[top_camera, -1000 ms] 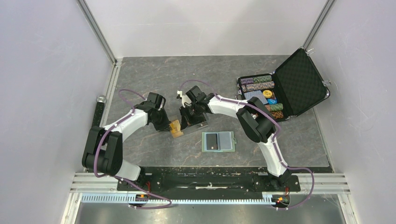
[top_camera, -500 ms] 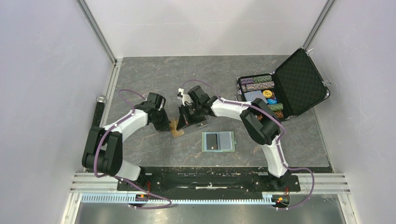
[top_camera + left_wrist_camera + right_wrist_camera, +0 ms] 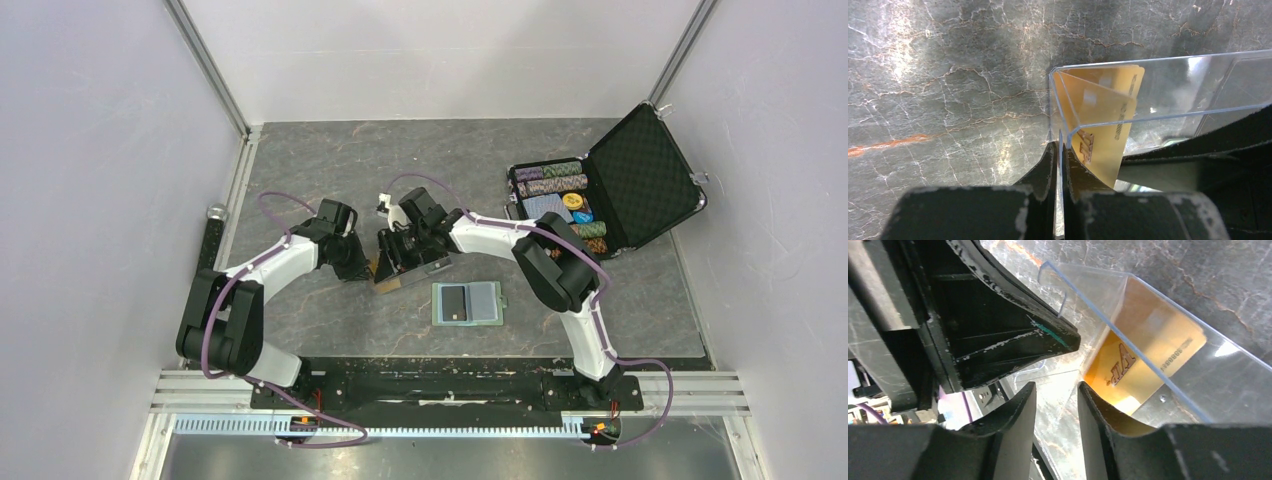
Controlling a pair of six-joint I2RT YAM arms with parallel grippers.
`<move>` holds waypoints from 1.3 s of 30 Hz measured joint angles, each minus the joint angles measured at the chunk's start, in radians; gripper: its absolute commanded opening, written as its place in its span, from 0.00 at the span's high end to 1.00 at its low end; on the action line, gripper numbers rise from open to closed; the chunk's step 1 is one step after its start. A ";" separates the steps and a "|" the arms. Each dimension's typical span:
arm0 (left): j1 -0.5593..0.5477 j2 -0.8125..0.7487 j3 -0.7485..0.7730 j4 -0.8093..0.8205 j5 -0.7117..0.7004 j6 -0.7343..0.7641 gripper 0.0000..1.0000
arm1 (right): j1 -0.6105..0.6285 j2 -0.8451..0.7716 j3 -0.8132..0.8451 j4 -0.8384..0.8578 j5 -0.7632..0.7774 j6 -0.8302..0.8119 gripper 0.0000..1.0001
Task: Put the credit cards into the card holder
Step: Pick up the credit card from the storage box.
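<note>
Where the left arm and the right arm meet near the middle of the desk, a small clear plastic box with an orange tint inside is seen from the top camera, largely covered by both wrists.
Card holder: pale green, laid open and flat on the desk, just right of that meeting point and nearer the bases, apart from both arms. One dark credit card is lodged in its left half.
Black case: stood open at the far right, with rows of poker chips in its tray.

Left wrist camera.
Left end effector: clenched on the thin end wall of the clear plastic box, one finger set against each face of the wall.
Orange-gold credit cards: kept inside the box, leaned into that corner; at least two are made out.

Right wrist camera.
Right end effector: released, fingers parted with a gap between them. A clear sheet, possibly a wall of the box, is glimpsed in the gap; nothing is seen to be gripped. One orange-gold card marked "VIP" is seen tilted behind the box wall, just above and right of the right-hand finger's tip. The black fingers of the left end effector are seen at upper left, at the box rim.
</note>
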 measured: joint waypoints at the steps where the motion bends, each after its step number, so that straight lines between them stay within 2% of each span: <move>1: 0.000 0.000 0.000 0.001 0.001 0.000 0.98 | -0.001 0.000 0.000 -0.009 0.011 -0.008 0.61; 4: -0.001 0.000 0.000 0.002 0.001 0.000 0.98 | -0.002 0.000 0.002 -0.024 0.032 -0.026 0.74; 7: -0.001 0.000 0.000 0.001 0.001 0.000 0.98 | -0.002 0.004 0.014 -0.048 0.056 -0.047 0.91; 11: -0.001 0.000 0.000 0.001 0.001 0.000 0.98 | -0.003 0.011 0.032 -0.090 0.080 -0.060 0.99; 17: -0.001 -0.004 0.001 -0.007 -0.011 0.000 0.98 | -0.008 0.009 0.051 -0.139 0.104 -0.072 1.00; 22: -0.005 -0.029 0.002 -0.056 -0.074 0.000 0.96 | -0.029 -0.040 0.051 -0.192 0.107 -0.087 1.00; 23: -0.006 -0.036 0.002 -0.070 -0.090 0.000 0.93 | -0.035 -0.058 0.051 -0.202 0.106 -0.089 1.00; 27: -0.005 -0.066 0.006 -0.111 -0.134 0.002 0.64 | -0.069 -0.161 0.033 -0.214 0.098 -0.095 1.00; 28: -0.005 -0.079 0.010 -0.119 -0.135 0.003 0.60 | -0.081 -0.197 0.019 -0.214 0.097 -0.096 1.00; 32: -0.005 -0.160 0.048 -0.127 -0.130 0.007 0.53 | -0.123 -0.313 -0.045 -0.214 0.089 -0.101 1.00; 39: -0.016 -0.274 0.070 -0.051 -0.014 0.019 0.52 | -0.208 -0.478 -0.212 -0.217 0.048 -0.104 1.00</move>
